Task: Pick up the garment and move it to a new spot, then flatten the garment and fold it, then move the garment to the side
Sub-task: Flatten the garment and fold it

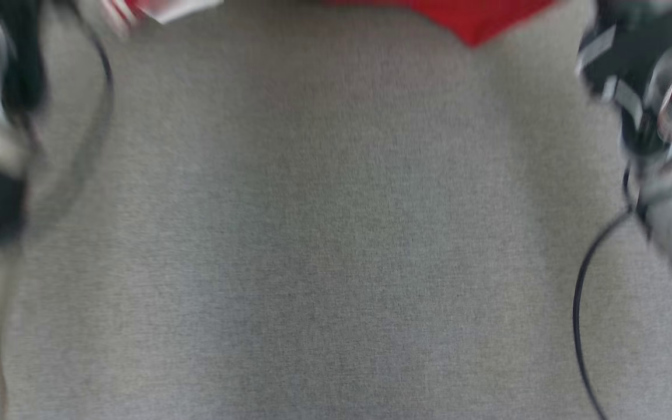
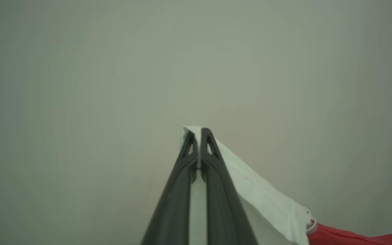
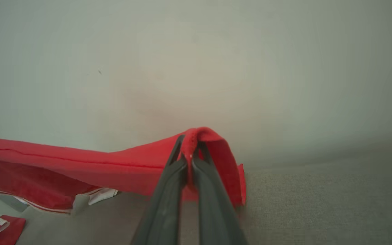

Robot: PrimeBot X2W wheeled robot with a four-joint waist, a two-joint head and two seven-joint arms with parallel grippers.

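L gripper (image 2: pixel 198 132) pinches white edge of the garment (image 3: pixel 63 163); R gripper (image 3: pixel 191 143) pinches its red hem; in head view garment lies at 12 o'clock of grey surface (image 1: pixel 336 233).

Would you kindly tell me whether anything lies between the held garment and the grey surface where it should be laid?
Nothing visible does. The left gripper and right gripper are both shut on the garment, and the grey surface before the robot shows no obstacle, though the head view is blurred.
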